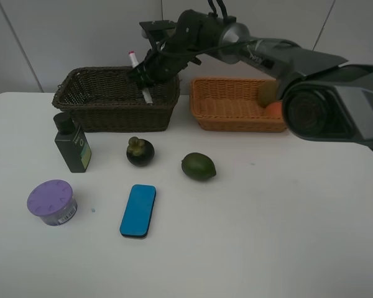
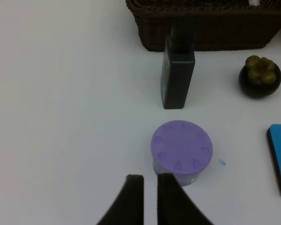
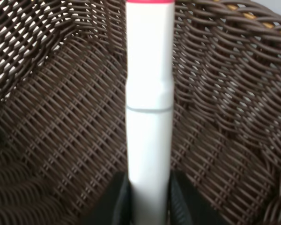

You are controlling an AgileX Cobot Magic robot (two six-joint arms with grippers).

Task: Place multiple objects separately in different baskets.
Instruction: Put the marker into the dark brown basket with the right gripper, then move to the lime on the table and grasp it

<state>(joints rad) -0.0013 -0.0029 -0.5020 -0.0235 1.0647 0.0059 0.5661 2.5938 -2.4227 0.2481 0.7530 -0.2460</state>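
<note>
Peach (image 1: 273, 110) apparently lies inside the right basket (image 1: 233, 122).

- A white tabletop (image 1: 280, 248), plain and matte, fills most of the exterior high view. Its far left corner is rounded.
- A tiny blue speck (image 1: 92, 210) lies on the tabletop in its near left part. The left wrist view shows the same speck (image 2: 222, 162) as a small smear.
- A pale grey wall (image 1: 62, 37) stands behind the tabletop's far edge, divided into panels by thin dark seams (image 1: 17, 46), some of them slanted.
</note>
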